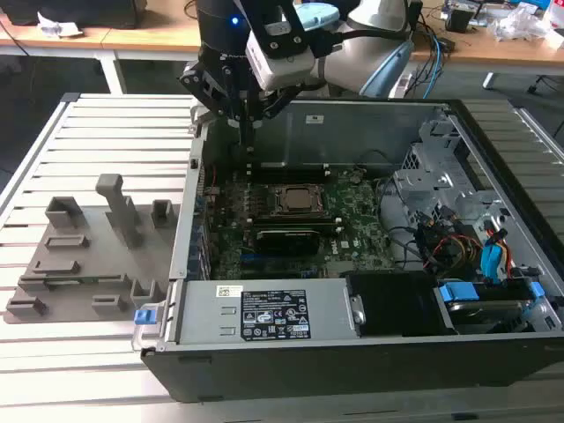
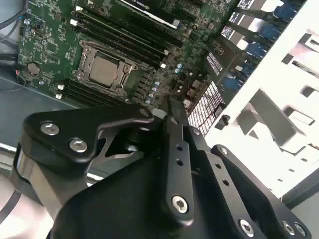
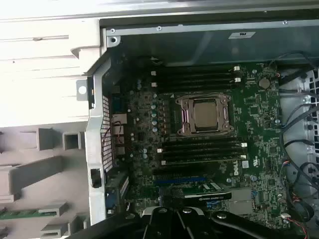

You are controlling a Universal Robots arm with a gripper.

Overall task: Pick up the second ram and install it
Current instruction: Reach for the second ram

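The second ram is a thin green stick lying in a slot of the grey fixture tray, outside the computer case on the exterior view's left; in the exterior view the ram sits near the tray's front. My gripper hangs above the far left corner of the open case, well away from the ram. Its fingers come together at the tips with nothing between them. Below it lies the green motherboard with the CPU socket and long black slots on both sides of the socket.
The case's metal walls ring the motherboard. A graphics card sits in front of the socket. Cables and blue connectors fill the case on the exterior view's right. The power supply runs along the front. The slatted table spreads behind the tray.
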